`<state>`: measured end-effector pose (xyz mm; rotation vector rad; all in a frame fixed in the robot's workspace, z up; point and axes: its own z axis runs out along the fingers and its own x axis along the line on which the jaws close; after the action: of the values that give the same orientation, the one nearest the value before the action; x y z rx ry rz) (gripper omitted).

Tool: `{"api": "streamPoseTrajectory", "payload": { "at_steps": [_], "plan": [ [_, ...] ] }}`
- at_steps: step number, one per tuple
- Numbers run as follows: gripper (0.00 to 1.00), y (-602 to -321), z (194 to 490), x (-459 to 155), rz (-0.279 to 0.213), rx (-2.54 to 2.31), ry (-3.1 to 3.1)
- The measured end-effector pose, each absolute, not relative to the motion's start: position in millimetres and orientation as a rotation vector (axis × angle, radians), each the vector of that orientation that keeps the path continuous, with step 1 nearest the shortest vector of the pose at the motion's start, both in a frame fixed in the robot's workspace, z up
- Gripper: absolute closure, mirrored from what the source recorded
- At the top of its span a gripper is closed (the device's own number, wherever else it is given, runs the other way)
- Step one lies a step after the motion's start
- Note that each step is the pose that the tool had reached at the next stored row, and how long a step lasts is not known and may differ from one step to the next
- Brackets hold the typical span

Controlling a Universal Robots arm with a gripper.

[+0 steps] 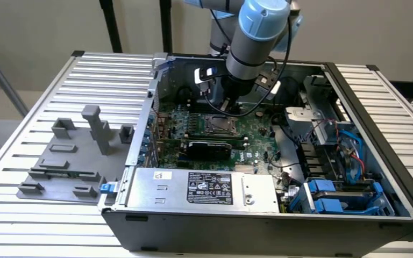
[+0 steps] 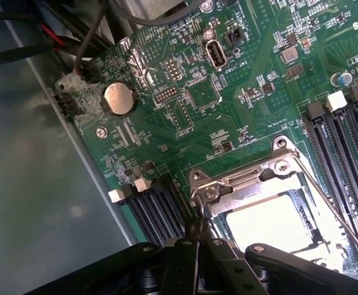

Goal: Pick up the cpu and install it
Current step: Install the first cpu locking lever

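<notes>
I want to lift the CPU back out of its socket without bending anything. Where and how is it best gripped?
The CPU lies flat in the socket, its bright top facing up and the metal frame close around its edges. Probably best come straight down from above and take two opposite edges where the frame leaves room. The shut gripper already sits at the frame's corner.

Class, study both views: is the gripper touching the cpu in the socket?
Cannot tell. In the wrist view the shut gripper hangs by the socket frame, beside the bright cpu, but no clear contact or gap shows.
</notes>
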<state>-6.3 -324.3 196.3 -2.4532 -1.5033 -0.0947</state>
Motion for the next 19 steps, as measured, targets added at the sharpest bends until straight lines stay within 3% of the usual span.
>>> {"api": "streamPoseTrajectory", "payload": {
  "at_steps": [19],
  "plan": [
    [0.89, -325.7, 193.2, -6.1, -0.104, -2.438, -1.495]
  ]
}}
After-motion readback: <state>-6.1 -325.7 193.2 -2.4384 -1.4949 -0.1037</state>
